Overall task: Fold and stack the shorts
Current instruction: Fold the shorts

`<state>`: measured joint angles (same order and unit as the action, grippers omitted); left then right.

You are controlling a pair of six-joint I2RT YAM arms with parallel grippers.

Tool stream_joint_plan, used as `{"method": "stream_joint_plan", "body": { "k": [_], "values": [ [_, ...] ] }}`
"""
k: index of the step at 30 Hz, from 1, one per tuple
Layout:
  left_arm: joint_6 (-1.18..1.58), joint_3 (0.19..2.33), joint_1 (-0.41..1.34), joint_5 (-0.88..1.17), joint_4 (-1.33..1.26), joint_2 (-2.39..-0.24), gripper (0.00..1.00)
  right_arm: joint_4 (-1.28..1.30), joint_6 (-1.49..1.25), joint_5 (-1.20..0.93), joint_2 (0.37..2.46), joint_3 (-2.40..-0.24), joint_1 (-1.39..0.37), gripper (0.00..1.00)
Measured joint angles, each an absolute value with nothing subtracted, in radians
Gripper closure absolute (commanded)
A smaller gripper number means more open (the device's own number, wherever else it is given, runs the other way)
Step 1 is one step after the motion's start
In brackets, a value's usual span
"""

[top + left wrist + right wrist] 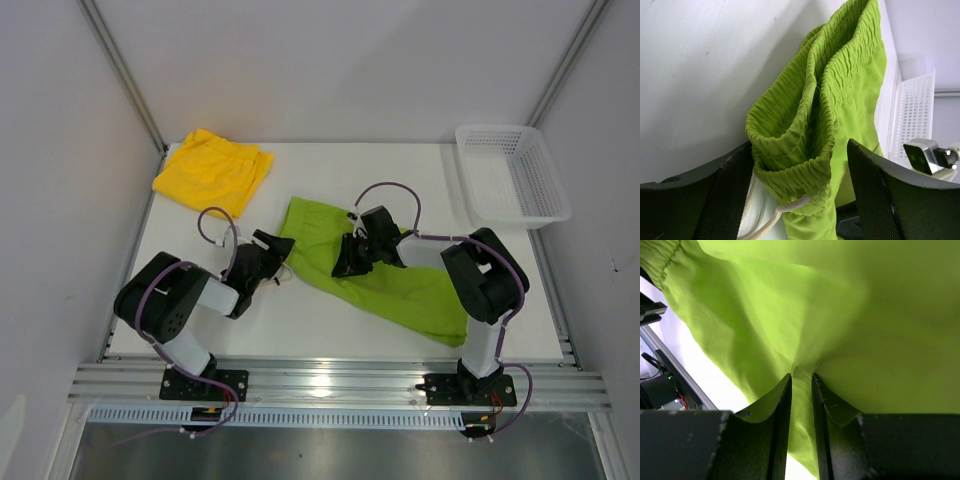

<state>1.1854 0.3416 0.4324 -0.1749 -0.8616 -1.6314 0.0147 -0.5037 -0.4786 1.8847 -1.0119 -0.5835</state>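
Both arms low and angled inward, left tool spread wide, right tool slightly open.

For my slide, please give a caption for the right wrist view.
The right gripper is slightly open at a fold of the green shorts.

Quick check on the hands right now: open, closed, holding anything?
Left hand: open, straddling the waistband of the lime green shorts, not clamped.
Right hand: slightly open, at a fold of the lime green shorts, not clamped.
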Motion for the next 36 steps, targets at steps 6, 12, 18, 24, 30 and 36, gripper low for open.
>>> {"method": "stream_joint_plan", "body": {
  "k": [6, 12, 18, 24, 30, 36],
  "values": [
    [1.221, 0.349, 0.429, -0.16, -0.938, -1.69, 0.35, 0.015, -0.503, -0.479, 1.885, -1.011, -0.587, 0.74],
    [1.23, 0.364, 0.428, -0.154, -0.963, -1.749, 0.59, 0.014, -0.503, -0.48, 1.885, -1.011, -0.59, 0.74],
    [1.18, 0.387, 0.428, -0.152, -0.997, -1.795, 0.74, 0.014, -0.501, -0.481, 1.884, -1.011, -0.593, 0.74],
    [1.088, 0.384, 0.428, -0.152, -1.023, -1.795, 0.91, 0.048, -0.495, -0.482, 1.86, -1.001, -0.579, 0.73],
    [1.005, 0.345, 0.428, -0.187, -0.969, -1.697, 1.0, 0.157, -0.492, -0.45, 1.765, -0.955, -0.551, 0.73],
    [0.916, 0.335, 0.436, -0.269, -0.847, -1.541, 1.0, 0.226, -0.491, -0.464, 1.642, -0.9, -0.506, 0.74]
  ]
}}
